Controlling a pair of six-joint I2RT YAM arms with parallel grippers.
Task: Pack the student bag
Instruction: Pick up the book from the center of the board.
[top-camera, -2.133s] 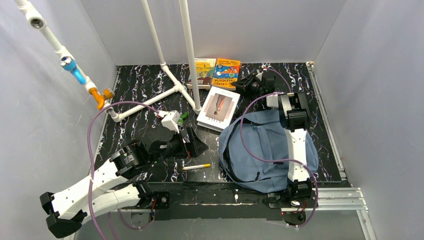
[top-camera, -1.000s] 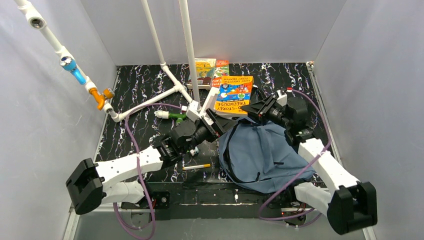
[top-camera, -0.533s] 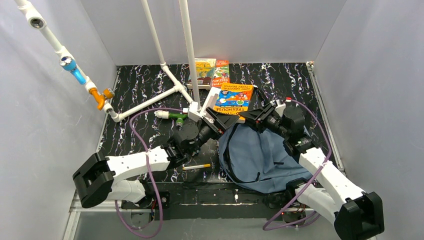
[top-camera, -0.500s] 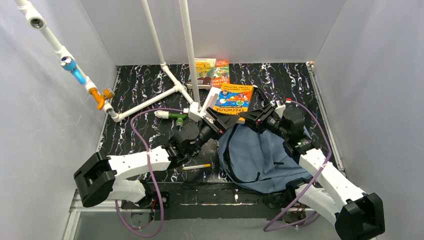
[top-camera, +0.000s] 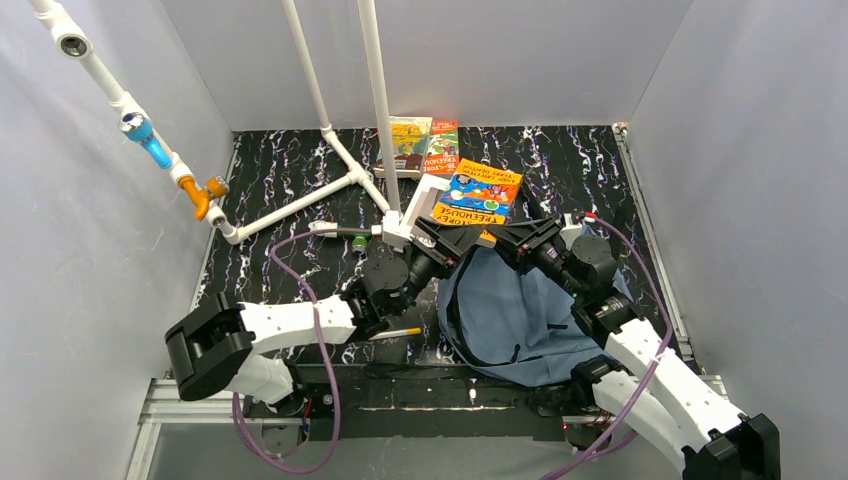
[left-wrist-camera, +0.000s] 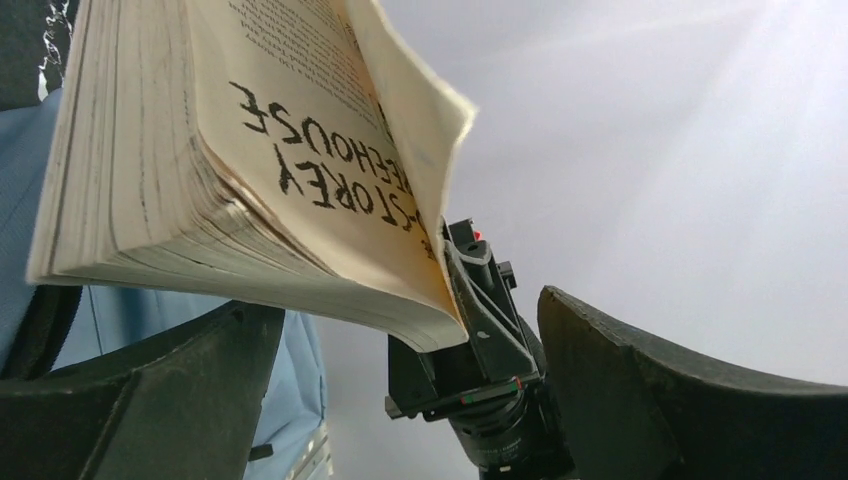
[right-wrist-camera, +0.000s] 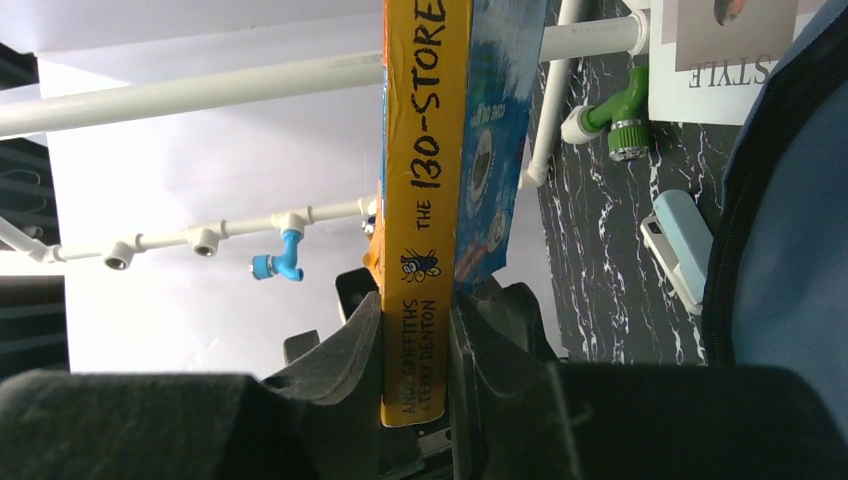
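The student bag (top-camera: 535, 310) lies slate-blue and slumped at the front right, its top edge toward the middle. My right gripper (top-camera: 503, 238) is shut on the yellow spine of an orange-and-blue Treehouse book (top-camera: 480, 193), held in the air above the bag's top edge. In the right wrist view the spine (right-wrist-camera: 420, 200) is pinched between both fingers, and the bag (right-wrist-camera: 800, 220) fills the right side. My left gripper (top-camera: 443, 243) stands open just under the book. From the left wrist, the book's page edges (left-wrist-camera: 250, 230) hang between the spread fingers (left-wrist-camera: 690, 390).
A white book (right-wrist-camera: 730, 40) lies flat behind the bag. Two more books (top-camera: 422, 143) rest at the back wall. A white pipe frame (top-camera: 345, 165) with a green fitting (right-wrist-camera: 625, 125) lying loose beside it crosses the left half. A yellow pen (top-camera: 398, 331) and a pale blue small object (right-wrist-camera: 680, 250) lie nearby.
The right gripper has lifted the held book and brought it toward the front. The left arm has slid right, bringing its open gripper closer under the book.
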